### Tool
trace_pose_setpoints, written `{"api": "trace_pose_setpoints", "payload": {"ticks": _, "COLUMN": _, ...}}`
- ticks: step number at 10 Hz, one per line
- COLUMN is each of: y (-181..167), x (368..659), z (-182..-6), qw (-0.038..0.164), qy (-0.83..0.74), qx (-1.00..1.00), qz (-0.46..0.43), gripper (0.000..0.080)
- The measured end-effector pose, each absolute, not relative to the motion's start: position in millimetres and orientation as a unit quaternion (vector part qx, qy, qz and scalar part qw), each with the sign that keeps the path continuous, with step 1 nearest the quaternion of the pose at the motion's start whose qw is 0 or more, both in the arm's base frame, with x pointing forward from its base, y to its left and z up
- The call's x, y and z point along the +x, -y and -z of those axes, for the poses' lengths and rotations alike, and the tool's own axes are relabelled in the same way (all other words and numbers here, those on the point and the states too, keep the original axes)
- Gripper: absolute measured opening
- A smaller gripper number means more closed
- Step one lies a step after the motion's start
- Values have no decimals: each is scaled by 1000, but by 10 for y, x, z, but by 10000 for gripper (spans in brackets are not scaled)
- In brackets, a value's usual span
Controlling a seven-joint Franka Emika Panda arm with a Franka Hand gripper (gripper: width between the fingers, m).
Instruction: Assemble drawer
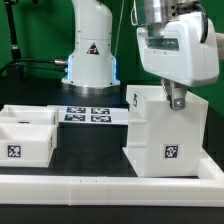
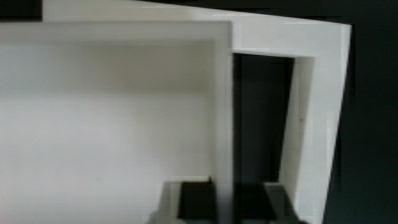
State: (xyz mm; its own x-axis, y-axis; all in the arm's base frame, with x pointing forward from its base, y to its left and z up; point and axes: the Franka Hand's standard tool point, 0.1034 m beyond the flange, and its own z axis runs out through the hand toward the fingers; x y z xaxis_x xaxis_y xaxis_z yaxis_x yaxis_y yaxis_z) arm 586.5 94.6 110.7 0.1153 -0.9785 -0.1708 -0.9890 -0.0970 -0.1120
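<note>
**Tool at casing top edge, tabletop near corner on the exterior view's right**

Tool [image 1: 176, 100]: lowered onto the top rim of the casing [image 1: 165, 140], fingers pointing down. In the wrist view, dark fingers [image 2: 192, 203] stand either side of a thin upright wall of the casing [image 2: 107, 120]. The pads press that wall.

Casing: large white box, upright, square tag on its near face. It stands toward the tabletop's [image 1: 90, 150] near corner on the exterior view's right, just behind the rail [image 1: 110, 186].

Rail: long, low, white, lying along the tabletop's near edge across nearly the full width. It closes off the near side.

Front tray [image 1: 27, 142]: shallow, white, tagged, at the near corner on the exterior view's left. The rear tray [image 1: 30, 112] sits just behind it. Both are well apart from the casing.

Open room: a bare black strip of tabletop between the trays and the casing.

Marker board [image 1: 90, 113]: flat, behind that strip, in front of the arm base [image 1: 90, 50] toward the far edge.
</note>
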Motion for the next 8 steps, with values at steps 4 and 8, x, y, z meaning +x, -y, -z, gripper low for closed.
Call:
{"api": "trace_pose_setpoints", "payload": {"ticks": 4, "y": -956, "x": 5971, "z": -1114, "qw": 105, "qy": -678, "qx": -727, "qz": -29, "gripper": 37}}
{"api": "trace_pose_setpoints", "payload": {"ticks": 8, "y": -923, "x": 6384, "z": -1137, "qw": 122, "qy": -681, "qx": -722, "qz": -14, "gripper": 37}}
